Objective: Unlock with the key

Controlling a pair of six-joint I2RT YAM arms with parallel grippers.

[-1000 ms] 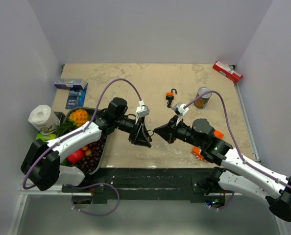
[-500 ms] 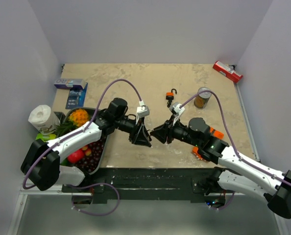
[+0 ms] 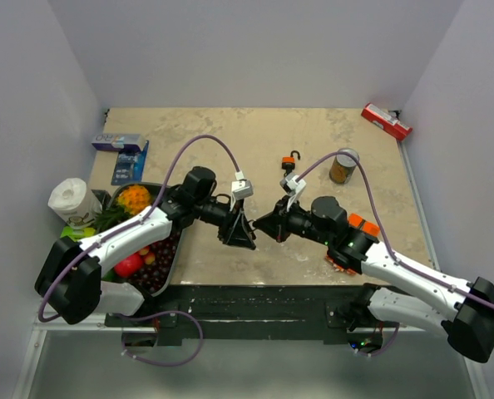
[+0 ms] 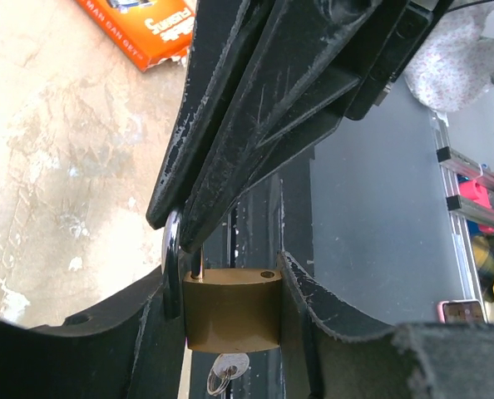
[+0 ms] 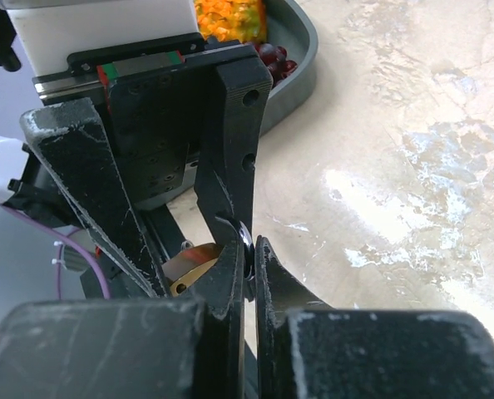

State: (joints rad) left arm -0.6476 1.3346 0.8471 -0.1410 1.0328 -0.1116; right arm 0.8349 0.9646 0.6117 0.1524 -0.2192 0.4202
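Observation:
My left gripper (image 3: 240,233) (image 4: 230,278) is shut on the body of a brass padlock (image 4: 232,309), held off the table near its front edge. A small silver key (image 4: 227,367) with a ring sticks out of the padlock's underside. The steel shackle (image 4: 172,249) stands out of its left-hand hole, one leg still in the body. My right gripper (image 3: 265,226) (image 5: 251,249) meets the left one tip to tip, shut on that shackle (image 5: 245,239). The brass body (image 5: 193,262) shows behind its fingers.
A small orange padlock with a black shackle (image 3: 289,164) lies mid-table, a tin can (image 3: 343,166) to its right. A red box (image 3: 387,121) sits at the back right. Left: a grey tray (image 3: 170,264) of fruit, blue packets (image 3: 122,154), a paper roll (image 3: 71,199).
My right arm has moved slightly left, its fingertips still shut on the padlock's shackle. The left arm has held still with the padlock.

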